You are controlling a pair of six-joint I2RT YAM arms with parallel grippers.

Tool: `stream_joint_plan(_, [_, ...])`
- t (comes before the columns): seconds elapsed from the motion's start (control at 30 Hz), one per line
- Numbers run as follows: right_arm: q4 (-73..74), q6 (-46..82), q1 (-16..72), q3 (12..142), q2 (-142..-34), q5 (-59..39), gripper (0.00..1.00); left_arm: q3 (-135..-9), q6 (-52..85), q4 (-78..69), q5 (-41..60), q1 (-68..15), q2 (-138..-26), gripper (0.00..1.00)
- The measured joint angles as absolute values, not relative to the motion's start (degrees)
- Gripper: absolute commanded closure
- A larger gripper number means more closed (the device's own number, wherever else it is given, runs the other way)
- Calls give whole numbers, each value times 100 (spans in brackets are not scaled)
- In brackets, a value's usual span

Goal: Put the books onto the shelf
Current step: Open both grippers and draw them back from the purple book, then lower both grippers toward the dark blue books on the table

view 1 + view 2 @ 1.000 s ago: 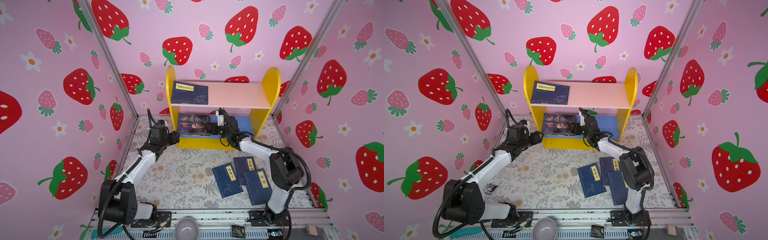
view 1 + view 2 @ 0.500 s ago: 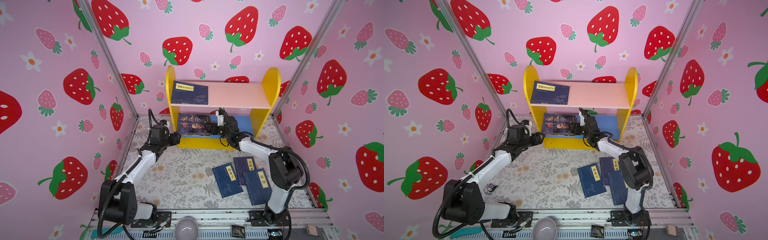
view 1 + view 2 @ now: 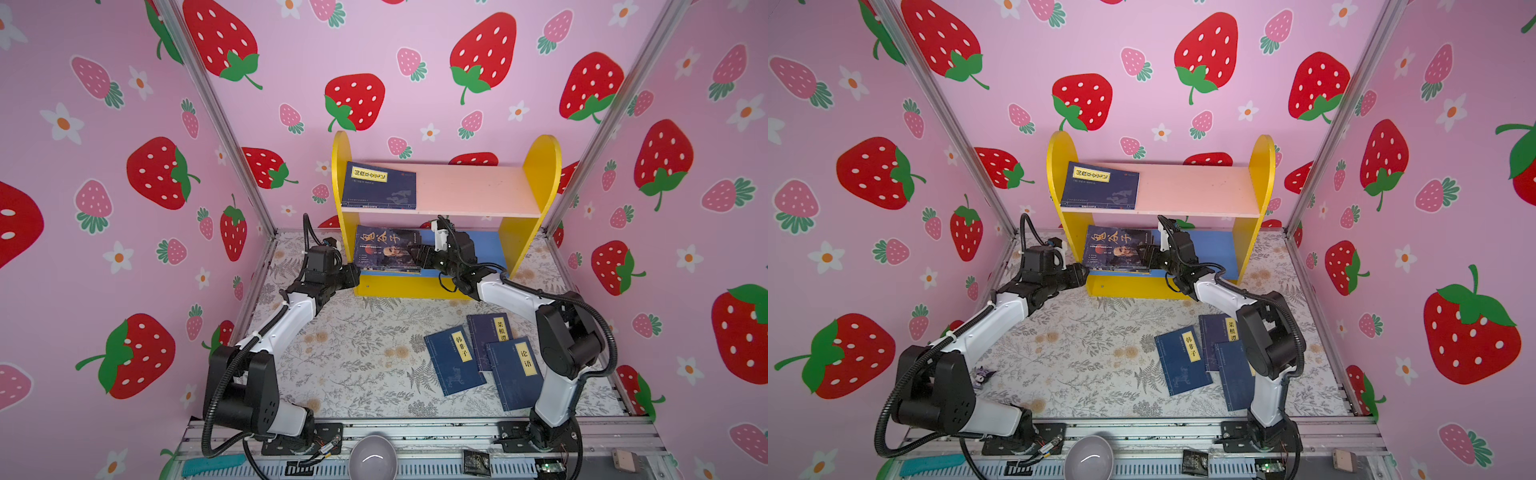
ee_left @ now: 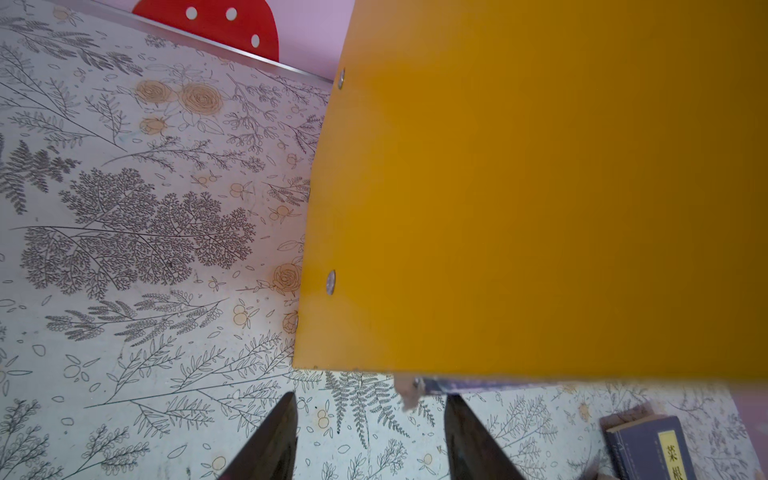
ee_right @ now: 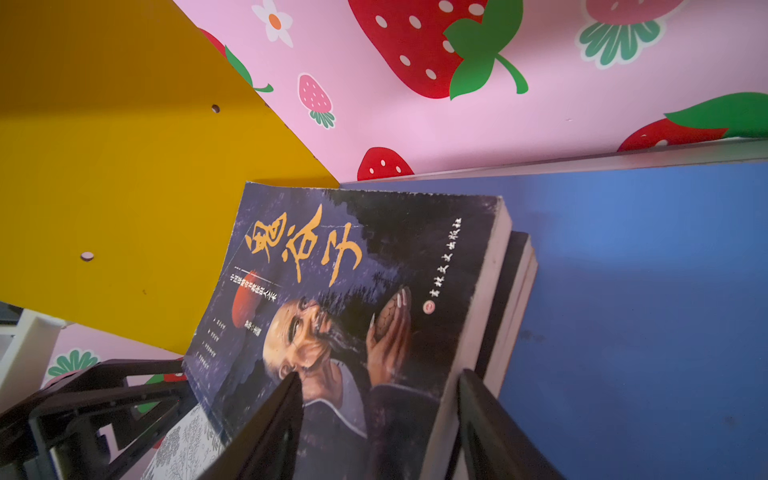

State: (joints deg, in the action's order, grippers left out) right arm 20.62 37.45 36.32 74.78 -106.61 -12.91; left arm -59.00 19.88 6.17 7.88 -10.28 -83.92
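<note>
Vs 1 sec ago almost nothing moved: right gripper (image 3: pixel 413 254) stays at the edge of the dark portrait-cover paperback (image 3: pixel 384 249), stack-top on the blue lower board (image 3: pixel 486 249) of the yellow-sided 2-tier wooden shelf (image 3: pixel 540 166), centre frame. Fingers (image 5: pixel 278 415) apart w/ the book corner btwn; can't tell if clamped. Beside the shelf's left panel (image 4: pixel 498 187), left gripper (image 3: pixel 355 274): fingers spread, empty, slightly narrower. 3 navy paperbacks (image 3: pixel 455 359) wait lower right on the floral mat (image 3: pixel 353 345): probably next.

The portrait book (image 5: pixel 353 299) is showing 鬼谷子 in orange, with 吉林文史出版社 running along its edge. The left navy book (image 3: pixel 451 365) is carrying 韩非子 on its yellow label, the middle navy book (image 3: pixel 482 332) 菜根谭, and the right navy book (image 3: pixel 513 382) 论语. The upper-board navy book (image 3: pixel 378 191) is showing a label too small to read.
</note>
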Motion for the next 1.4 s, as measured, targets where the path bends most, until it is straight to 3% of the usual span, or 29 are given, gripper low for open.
stream_joint_plan(0.33, [2121,3741,3625,7487,-10678,-1295,36,-5948,2145,607,552,-1083,-8442,43])
stream_joint_plan(0.53, [1992,3557,3627,7452,-10565,-1345,32,-5419,2414,480,526,-1098,-7686,26])
stream_joint_plan(0.7, [1660,3242,3640,6698,-9524,-1160,29,-4659,2856,392,814,-1339,-6608,16])
stream_joint_plan(0.83, [1275,3109,3664,5719,-8235,-742,29,-4130,3341,351,1096,-1890,-6123,9])
stream_joint_plan(1.0, [814,3229,3664,4477,-7387,-362,31,-3618,4080,99,1160,-3044,-6160,6])
stream_joint_plan(1.23, [327,3898,3691,2611,-6818,-327,32,-3420,5050,-587,851,-4484,-7048,6])
stream_joint_plan(1.4, [-25,4313,3848,2200,-6219,-283,32,-3424,5629,-1240,685,-5039,-7985,6])
